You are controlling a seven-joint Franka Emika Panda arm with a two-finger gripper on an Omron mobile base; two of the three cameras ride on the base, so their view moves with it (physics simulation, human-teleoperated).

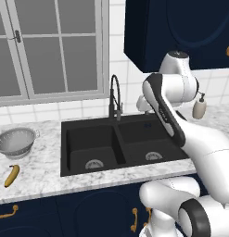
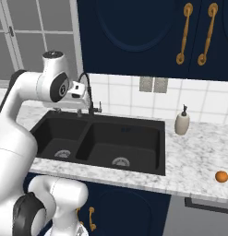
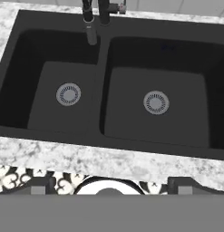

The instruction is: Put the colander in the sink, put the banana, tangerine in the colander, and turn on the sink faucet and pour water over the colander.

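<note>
Though perforated, colander (image 1: 15, 141) gleams silver, round

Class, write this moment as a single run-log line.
stage: start | claw: open, empty, above sink | colander, banana: counter left of sink | tangerine: counter right | faucet: no water

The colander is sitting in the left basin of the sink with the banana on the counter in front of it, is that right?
Not quite. The colander sits on the counter left of the sink, not in a basin, as the left base view shows. The banana does lie on the counter in front of it.
</note>
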